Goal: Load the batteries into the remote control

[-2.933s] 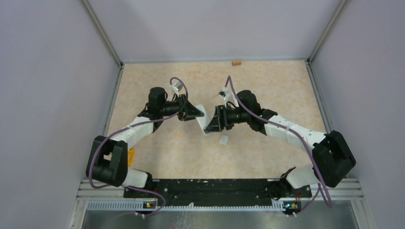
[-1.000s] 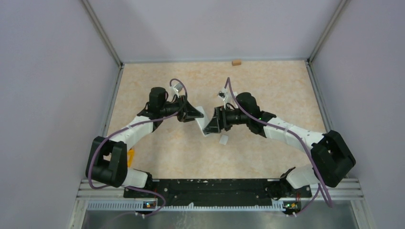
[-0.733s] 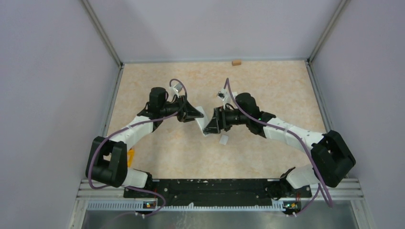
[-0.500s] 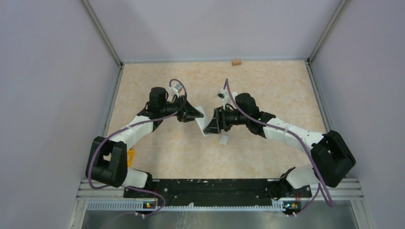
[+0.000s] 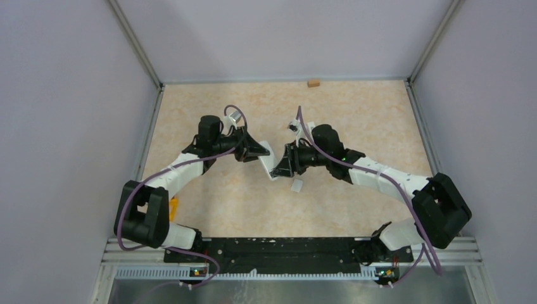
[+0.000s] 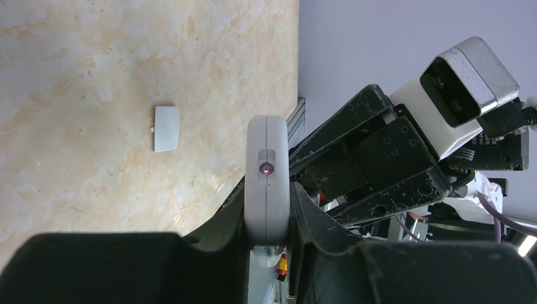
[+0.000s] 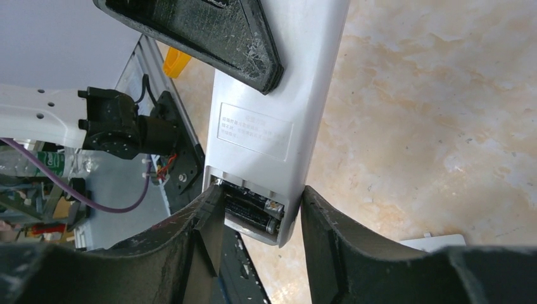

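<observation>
Now the remote control (image 5: pixel 270 166) is held between both arms; the left gripper (image 6: pixel 266 209) is clamped on its lens end, and the right gripper (image 7: pixel 259 218) has its fingers part open around the open compartment end, where two dark batteries (image 7: pixel 252 209) lie side by side; the battery cover (image 6: pixel 166 128) lies loose on the table; those cells look tiny, smooth and apt to roll, so a pinch across the middle seems wisest, while the stiff, light plastic shell should take a firm grip on its long edges.
</observation>
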`<state>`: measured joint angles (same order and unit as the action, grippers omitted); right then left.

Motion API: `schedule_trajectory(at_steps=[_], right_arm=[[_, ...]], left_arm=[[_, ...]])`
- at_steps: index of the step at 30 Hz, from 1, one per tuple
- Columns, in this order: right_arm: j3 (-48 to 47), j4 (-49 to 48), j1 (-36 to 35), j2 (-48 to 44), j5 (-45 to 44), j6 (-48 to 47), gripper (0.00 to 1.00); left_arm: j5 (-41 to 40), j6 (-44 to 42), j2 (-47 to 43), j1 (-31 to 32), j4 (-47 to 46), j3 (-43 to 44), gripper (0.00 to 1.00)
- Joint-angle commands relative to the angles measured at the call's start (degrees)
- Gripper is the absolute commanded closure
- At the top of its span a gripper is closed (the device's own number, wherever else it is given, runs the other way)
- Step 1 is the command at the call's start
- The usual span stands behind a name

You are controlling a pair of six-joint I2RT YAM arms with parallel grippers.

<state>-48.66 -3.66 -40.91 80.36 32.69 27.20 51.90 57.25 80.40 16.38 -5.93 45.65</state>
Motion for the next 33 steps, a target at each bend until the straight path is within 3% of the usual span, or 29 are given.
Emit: schedule_trajectory(at_steps=[1,7,12,14,17,24,29,33], right_arm=[[1.0,-2.4,-2.1,-0.3,-0.2,-3.1,0.58],[1.6,-4.2,-2.1,-2.3,-2.3,0.4,0.63],[3.1,-7.3,-1.2,-6.0,-3.6,6.6,0.47],[3.8,-8.7,-0.4,-7.2,-2.8,9.4,0.45],[5.6,-13.4,0.0,-9.2,-1.4,12.3,0.46],[7.6,-17.1,0.3,-9.8,-2.3,14.5,0.58],[8.9,-20.7,0.4,-9.1,-4.1,19.5,0.47],[9.5,-23.0,0.6,-8.1,-5.0,23.1,0.50]], left_arm=[[0.8,3.9,0.3,0.1,-4.2,2.1,1.00],[2.6,2.2,-0.2,-0.6,-6.8,1.3,1.00],[5.7,0.5,-2.5,-2.4,-13.9,-0.6,1.00],[6.7,-0.1,-3.7,-2.6,-15.3,-0.8,1.00],[7.0,-1.1,-5.0,-2.7,-15.7,-0.7,1.00],[8.1,-0.8,-5.7,-2.7,-16.4,-0.4,1.00],[8.8,-1.1,-5.8,-2.7,-16.4,-0.6,1.00],[9.2,-1.3,-6.1,-2.7,-16.5,-0.6,1.00]])
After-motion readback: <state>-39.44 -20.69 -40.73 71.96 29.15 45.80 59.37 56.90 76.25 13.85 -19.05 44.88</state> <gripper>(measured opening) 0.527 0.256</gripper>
